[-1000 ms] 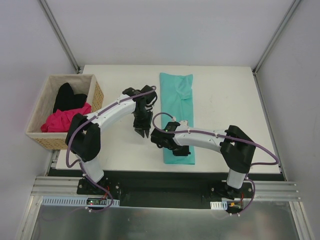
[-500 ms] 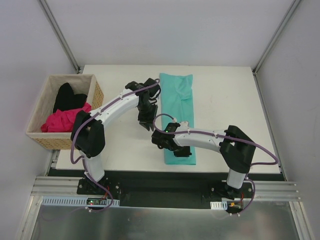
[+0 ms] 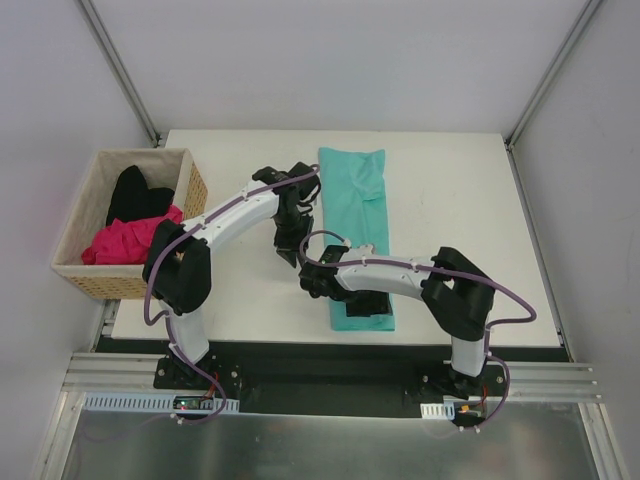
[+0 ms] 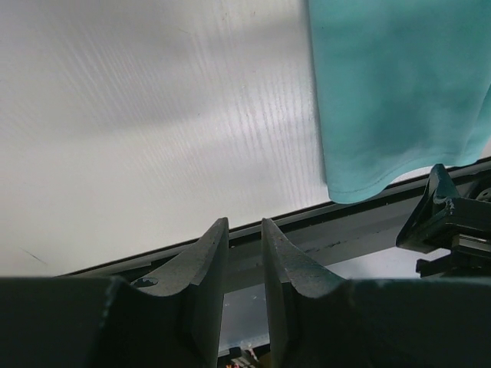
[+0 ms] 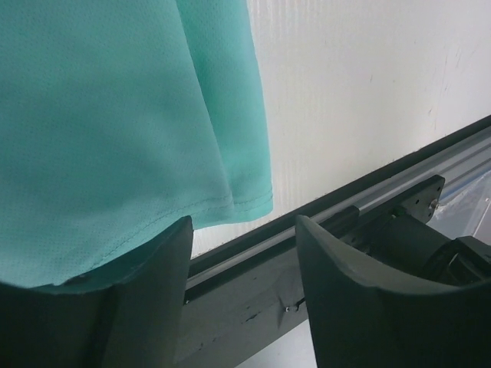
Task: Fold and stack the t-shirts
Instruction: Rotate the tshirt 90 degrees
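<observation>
A teal t-shirt point(image 3: 355, 200) lies folded into a long narrow strip down the middle of the white table point(image 3: 460, 230). My right gripper point(image 3: 372, 305) hovers over its near end, open. In the right wrist view the teal hem point(image 5: 115, 115) lies beside the left finger, and nothing is between the fingers point(image 5: 244, 222). My left gripper point(image 3: 291, 250) hangs just left of the strip with a narrow empty gap between its fingers point(image 4: 244, 224). The teal edge point(image 4: 391, 92) shows at the upper right of the left wrist view. A magenta t-shirt point(image 3: 125, 240) and a black t-shirt point(image 3: 135, 195) lie bunched in the basket.
The wicker basket point(image 3: 70, 215) stands off the table's left edge. The table's near edge and a black metal rail point(image 5: 368, 199) run close under the right gripper. Bare table surface lies to the right of the teal strip and to the left of the left arm.
My right gripper has gone from shut to open, letting go of the teal t-shirt's near end. The left gripper has shifted slightly toward the far side and the strip.
</observation>
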Available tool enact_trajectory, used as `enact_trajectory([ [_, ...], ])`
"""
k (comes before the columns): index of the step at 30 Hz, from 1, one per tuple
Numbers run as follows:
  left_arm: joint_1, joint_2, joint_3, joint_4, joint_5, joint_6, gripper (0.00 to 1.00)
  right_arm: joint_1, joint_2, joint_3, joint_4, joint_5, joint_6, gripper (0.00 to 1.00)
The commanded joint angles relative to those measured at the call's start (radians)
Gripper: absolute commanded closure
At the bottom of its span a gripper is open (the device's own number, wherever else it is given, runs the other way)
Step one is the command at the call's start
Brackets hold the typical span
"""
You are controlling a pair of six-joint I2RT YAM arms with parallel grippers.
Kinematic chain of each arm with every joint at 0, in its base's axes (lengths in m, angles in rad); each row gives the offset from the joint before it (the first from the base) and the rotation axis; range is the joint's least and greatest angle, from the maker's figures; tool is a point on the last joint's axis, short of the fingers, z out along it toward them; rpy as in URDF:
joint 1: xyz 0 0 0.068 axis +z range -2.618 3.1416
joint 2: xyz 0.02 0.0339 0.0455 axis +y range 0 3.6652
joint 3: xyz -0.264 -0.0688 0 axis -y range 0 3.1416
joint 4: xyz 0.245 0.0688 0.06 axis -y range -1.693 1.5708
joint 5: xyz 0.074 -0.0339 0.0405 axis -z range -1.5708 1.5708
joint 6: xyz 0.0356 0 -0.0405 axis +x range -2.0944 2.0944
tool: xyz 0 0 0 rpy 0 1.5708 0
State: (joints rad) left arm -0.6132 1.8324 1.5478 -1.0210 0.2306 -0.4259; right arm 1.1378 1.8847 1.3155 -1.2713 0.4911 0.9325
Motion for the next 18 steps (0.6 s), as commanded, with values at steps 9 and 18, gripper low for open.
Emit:
enact_trajectory([
  [9,0.007,-0.039,-0.037,-0.028,-0.022,0.012,0.76,0.005,-0.053,-0.059,-0.031,0.001,0.078,0.41],
  [18,0.007,-0.033,-0.032,-0.028,-0.016,0.006,0.76,-0.001,-0.087,-0.13,0.018,-0.02,0.124,0.46],
])
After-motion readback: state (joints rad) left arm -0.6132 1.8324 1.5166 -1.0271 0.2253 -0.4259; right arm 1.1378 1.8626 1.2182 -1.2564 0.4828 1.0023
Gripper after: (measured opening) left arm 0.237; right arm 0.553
